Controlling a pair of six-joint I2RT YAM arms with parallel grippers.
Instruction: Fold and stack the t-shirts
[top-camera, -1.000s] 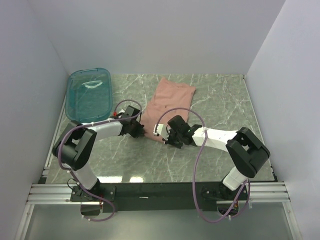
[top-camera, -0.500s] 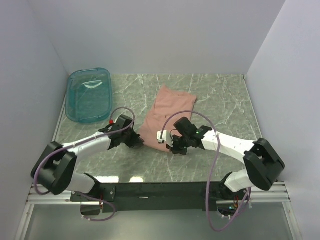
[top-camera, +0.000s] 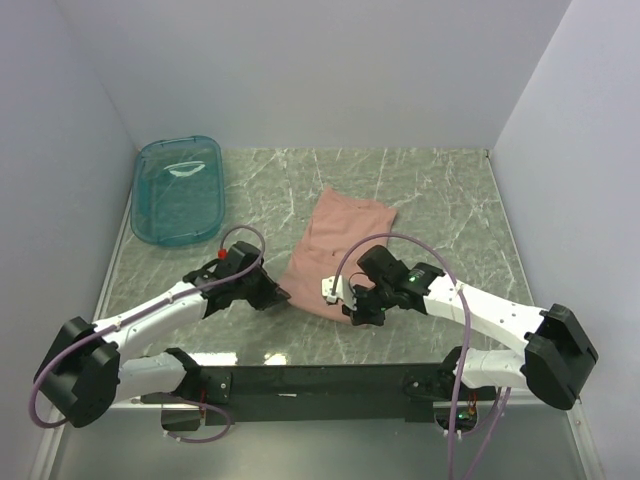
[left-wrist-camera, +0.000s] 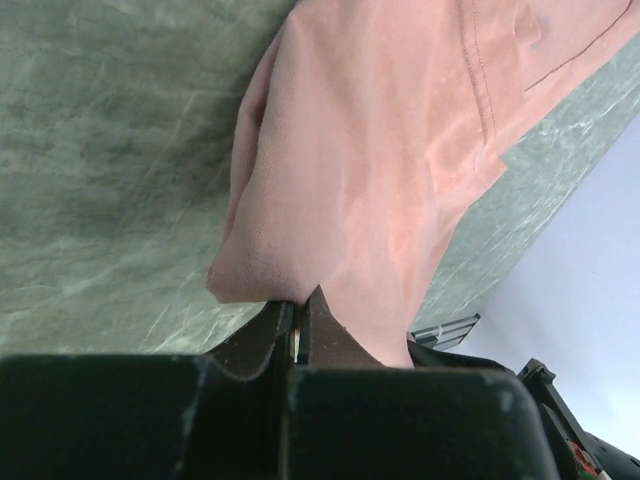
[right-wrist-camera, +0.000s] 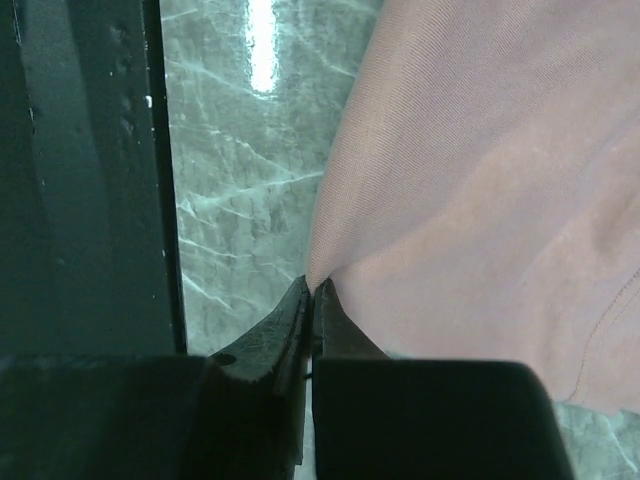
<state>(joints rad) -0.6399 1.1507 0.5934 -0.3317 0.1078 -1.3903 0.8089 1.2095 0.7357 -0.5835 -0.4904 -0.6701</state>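
Note:
The dusty-pink t-shirt (top-camera: 335, 245) lies as a long folded strip on the marble table, running from the back middle toward the front. Its print is hidden. My left gripper (top-camera: 276, 294) is shut on the shirt's near left corner; in the left wrist view the cloth (left-wrist-camera: 400, 150) bunches at the closed jaws (left-wrist-camera: 298, 315). My right gripper (top-camera: 352, 308) is shut on the near right corner; in the right wrist view the cloth (right-wrist-camera: 480, 180) peaks at the closed jaws (right-wrist-camera: 312, 290).
A teal see-through tub (top-camera: 178, 189) stands at the back left. The black front rail (top-camera: 320, 380) runs along the near table edge, close in front of both grippers. White walls close in the left, back and right sides.
Both grippers have pulled the shirt's near edge toward the front of the table, and the whole shirt has slid nearer. Both arms have stretched out higher and wider.

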